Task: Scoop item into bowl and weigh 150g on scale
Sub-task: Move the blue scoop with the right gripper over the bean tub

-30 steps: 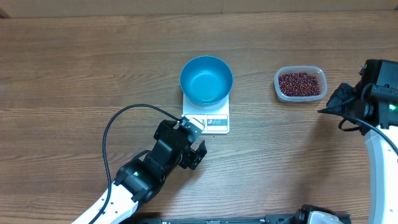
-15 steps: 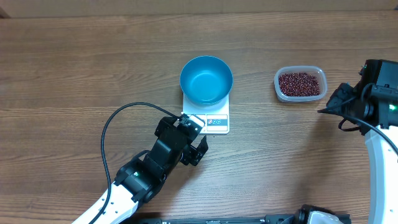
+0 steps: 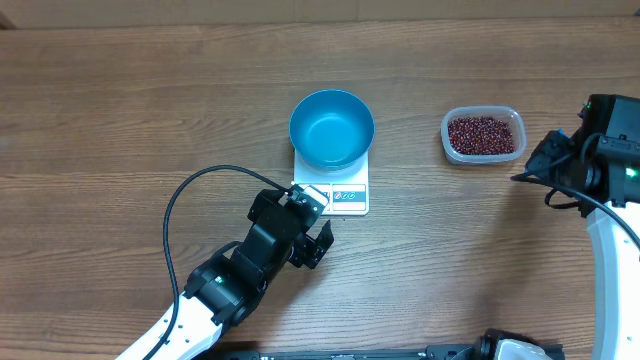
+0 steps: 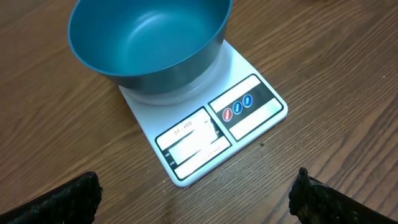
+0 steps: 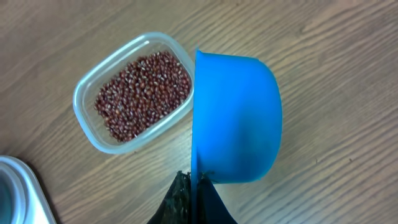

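Note:
The teal-blue bowl (image 3: 332,128) (image 4: 146,43) stands empty on the white scale (image 3: 340,196) (image 4: 249,109). My left gripper (image 3: 320,228) (image 4: 194,190) hovers open just in front of the scale's display edge, with nothing between its fingers. The item, small red-brown beans (image 3: 484,135) (image 5: 143,93), fills a clear plastic tub (image 3: 446,137) (image 5: 81,102) to the right of the scale. My right gripper (image 3: 538,162) (image 5: 198,190) is shut on the thin handle of a blue scoop (image 5: 239,118), held on its side just right of the tub. The scoop looks empty.
Bare wooden tabletop (image 3: 150,100) surrounds everything. The left arm's black cable (image 3: 180,200) loops over the table left of the gripper. A corner of the scale (image 5: 18,190) shows at the lower left of the right wrist view.
My left gripper has hardly moved. The right gripper with the scoop has barely shifted.

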### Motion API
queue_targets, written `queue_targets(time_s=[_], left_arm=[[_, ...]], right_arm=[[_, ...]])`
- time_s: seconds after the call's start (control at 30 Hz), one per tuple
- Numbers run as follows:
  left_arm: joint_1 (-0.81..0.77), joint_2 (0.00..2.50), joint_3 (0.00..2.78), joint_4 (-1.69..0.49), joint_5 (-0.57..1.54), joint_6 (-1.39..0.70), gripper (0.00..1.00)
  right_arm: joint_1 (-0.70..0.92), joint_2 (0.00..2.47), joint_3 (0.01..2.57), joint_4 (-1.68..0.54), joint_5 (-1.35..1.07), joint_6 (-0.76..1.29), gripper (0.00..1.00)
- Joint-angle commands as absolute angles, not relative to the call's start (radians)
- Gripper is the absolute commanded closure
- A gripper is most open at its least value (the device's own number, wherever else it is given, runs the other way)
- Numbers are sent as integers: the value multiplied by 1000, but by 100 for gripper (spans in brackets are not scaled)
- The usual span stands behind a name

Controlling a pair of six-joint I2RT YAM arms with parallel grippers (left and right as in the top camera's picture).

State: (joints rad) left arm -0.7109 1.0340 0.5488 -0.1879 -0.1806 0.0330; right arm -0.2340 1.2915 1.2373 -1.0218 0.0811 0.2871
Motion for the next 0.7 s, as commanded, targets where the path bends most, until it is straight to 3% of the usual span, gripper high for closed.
queue_targets(time_s=[0.0, 0.67], left_arm=[[-705, 1021, 543, -187, -190, 45, 0], [-706, 1021, 543, -187, -191, 45, 0]], right_arm=[[-237, 1285, 1264, -993, 41, 242, 96], [-237, 1317, 1335, -881, -101, 79, 96]])
